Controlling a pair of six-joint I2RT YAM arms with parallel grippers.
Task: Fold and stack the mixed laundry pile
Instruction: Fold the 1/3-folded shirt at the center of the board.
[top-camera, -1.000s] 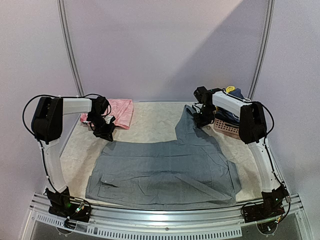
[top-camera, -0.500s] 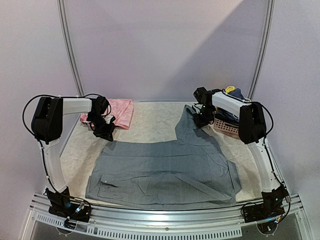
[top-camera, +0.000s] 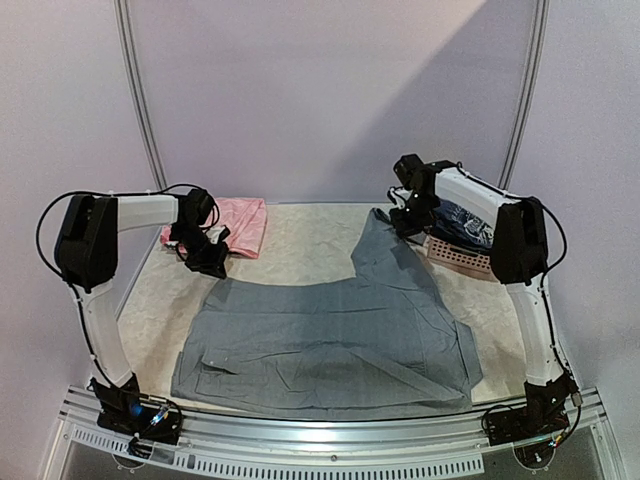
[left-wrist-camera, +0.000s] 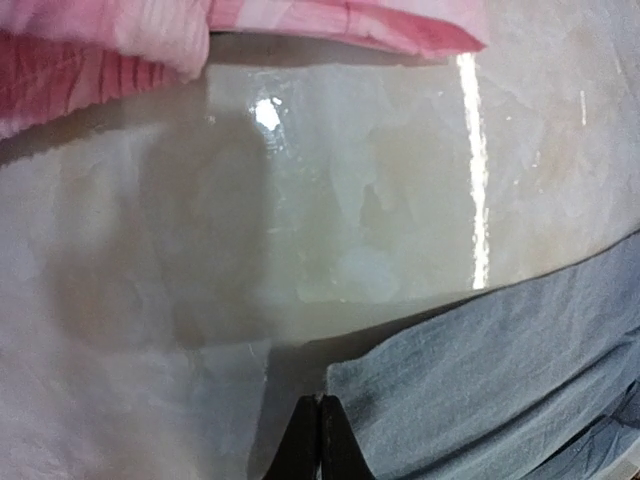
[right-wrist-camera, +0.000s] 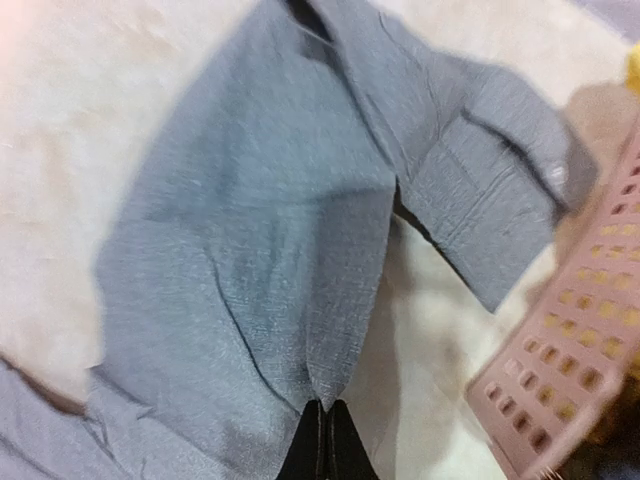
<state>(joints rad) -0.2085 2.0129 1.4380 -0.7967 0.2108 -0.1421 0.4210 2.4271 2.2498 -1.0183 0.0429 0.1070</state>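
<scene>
The grey shirt (top-camera: 330, 335) lay spread flat at the centre of the surface (top-camera: 300, 235), hem toward 9 o'clock. One sleeve (top-camera: 385, 250) ran up toward 1 o'clock. The jaws of the right arm (top-camera: 470, 195) were closed on a pinch of that sleeve's cloth and held it raised off the surface. The jaws of the left arm (top-camera: 140, 212) were closed tight at the shirt's 10 o'clock corner. It could not be told whether they gripped cloth or only met beside its edge.

Step in hand, as judged: the first fold of the shirt, with the sleeve to be carried inward. The next move calls for drawing the sleeve toward 7 o'clock and laying it over the body without dragging the shirt.

The rest of the pile (top-camera: 462, 220) sat in the pink basket (top-camera: 455, 258) at 2 o'clock, just beside the raised sleeve. That side was tight. A pink cloth (top-camera: 243, 222) lay at 10 o'clock, near the left arm. Bare surface lay open at 12 o'clock, between the two arms.
</scene>
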